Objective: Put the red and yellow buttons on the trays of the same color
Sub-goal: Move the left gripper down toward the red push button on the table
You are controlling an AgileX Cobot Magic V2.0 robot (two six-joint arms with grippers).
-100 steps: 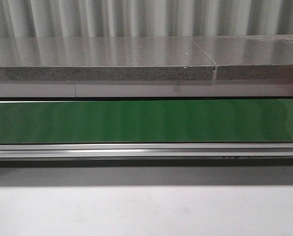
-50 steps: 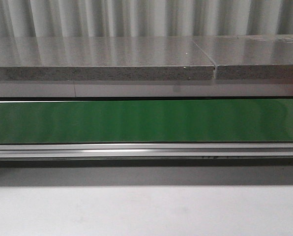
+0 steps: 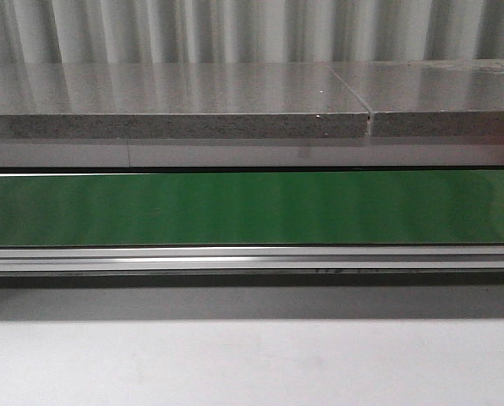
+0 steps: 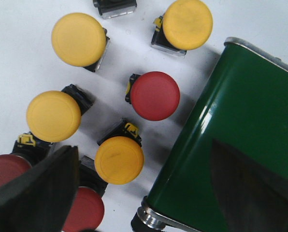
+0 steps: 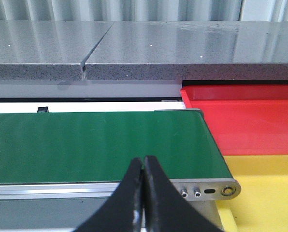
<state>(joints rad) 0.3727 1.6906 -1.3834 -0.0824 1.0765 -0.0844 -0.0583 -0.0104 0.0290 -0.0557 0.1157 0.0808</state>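
In the left wrist view several yellow and red mushroom buttons lie on the white table beside the end of the green conveyor belt [image 4: 240, 125]. One yellow button [image 4: 119, 160] lies nearest the belt's end roller, and a red button [image 4: 154, 95] is just beyond it. Another red button [image 4: 86, 210] lies partly under my left finger [image 4: 33, 193]. My left gripper [image 4: 143, 162] hangs open and empty above them. My right gripper [image 5: 143, 162] is shut on nothing, over the belt's near rail, beside the red tray [image 5: 260, 116] and the yellow tray [image 5: 269, 193].
The front view shows the green belt [image 3: 252, 207], its metal rail [image 3: 252, 258], a grey stone ledge [image 3: 176, 125] behind and white table in front. No gripper or button shows there. The trays stand past the belt's right end [image 5: 209, 186].
A faint dark mark under the belt's front rail has shifted left. Nothing else differs in the front view.
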